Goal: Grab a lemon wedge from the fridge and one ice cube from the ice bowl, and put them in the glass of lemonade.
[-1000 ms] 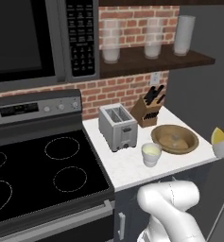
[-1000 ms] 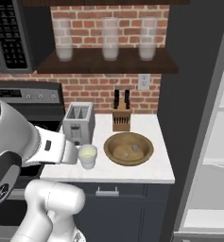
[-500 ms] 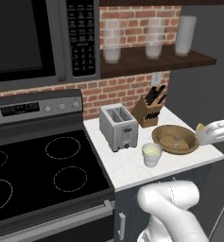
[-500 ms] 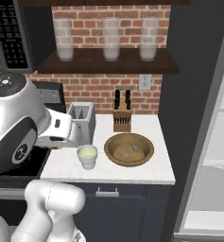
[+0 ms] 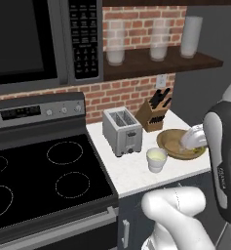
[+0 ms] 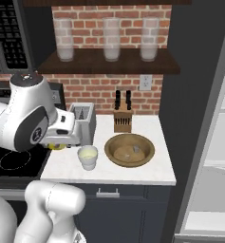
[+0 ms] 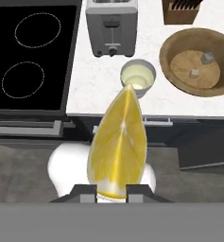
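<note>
The gripper [image 7: 111, 189], clamped on the lemon wedge [image 7: 117, 144], hangs short of the counter [image 7: 101, 92], tip aimed toward the glass of lemonade [image 7: 138, 75] for a drop-in.

Counter [image 6: 133, 173]: bare white strip along front edge, free for passage. Glass of lemonade [image 7: 138, 77] near front edge, open from above, rim unobstructed; gripper [image 7: 111, 191], clamped on lemon wedge [image 7: 118, 144], above and in front of it. Toaster [image 7: 111, 23] just behind cup, blocks approach from rear. Ice bowl [image 6: 130, 150] just beside cup toward fridge side, top open. Knife block [image 6: 122, 118] behind bowl against brick wall. Shelf [image 6: 109, 63] with tall glasses overhead limits height at back. Stove [image 5: 44, 171] flat, on other side of cup.
</note>
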Controlling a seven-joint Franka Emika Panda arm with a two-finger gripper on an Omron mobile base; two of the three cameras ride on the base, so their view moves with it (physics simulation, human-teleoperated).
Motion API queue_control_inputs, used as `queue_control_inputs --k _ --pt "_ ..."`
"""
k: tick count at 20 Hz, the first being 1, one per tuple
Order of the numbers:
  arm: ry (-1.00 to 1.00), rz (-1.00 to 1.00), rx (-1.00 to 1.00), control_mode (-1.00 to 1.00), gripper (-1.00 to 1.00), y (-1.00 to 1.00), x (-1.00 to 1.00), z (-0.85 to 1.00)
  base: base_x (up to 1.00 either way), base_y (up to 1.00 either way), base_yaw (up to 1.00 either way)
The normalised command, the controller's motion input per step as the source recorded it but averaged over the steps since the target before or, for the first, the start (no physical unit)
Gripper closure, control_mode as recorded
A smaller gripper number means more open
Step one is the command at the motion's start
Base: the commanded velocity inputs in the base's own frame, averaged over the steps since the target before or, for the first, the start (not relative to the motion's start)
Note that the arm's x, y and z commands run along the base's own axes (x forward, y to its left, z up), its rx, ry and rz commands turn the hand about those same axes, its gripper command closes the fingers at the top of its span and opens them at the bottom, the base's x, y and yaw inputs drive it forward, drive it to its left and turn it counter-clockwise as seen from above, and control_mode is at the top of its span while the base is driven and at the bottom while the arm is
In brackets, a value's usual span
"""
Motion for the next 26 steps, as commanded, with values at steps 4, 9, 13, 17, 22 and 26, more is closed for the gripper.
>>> queue_control_inputs --k 4,9,13,17,22,26 --pt "-0.05 0.03 0.0 -1.0 1.0 0.02 0.38 -0.7 0.0 0.0 0.0" --pt "-0.08 0.01 0.0 -1.0 1.0 0.0 0.5 -0.23 0.0 0.0 0.0" --pt "-0.11 0.0 0.0 -1.0 1.0 0.0 0.2 0.05 0.0 0.0 0.0" --pt "-0.06 0.0 0.0 -1.0 1.0 0.0 0.35 0.01 0.0 0.0 0.0" --pt "0.0 0.0 0.0 -1.0 1.0 0.0 0.2 -0.04 0.0 0.0 0.0" --pt "0.0 0.0 -0.02 -1.0 1.0 0.0 0.24 -0.15 0.0 0.0 0.0"
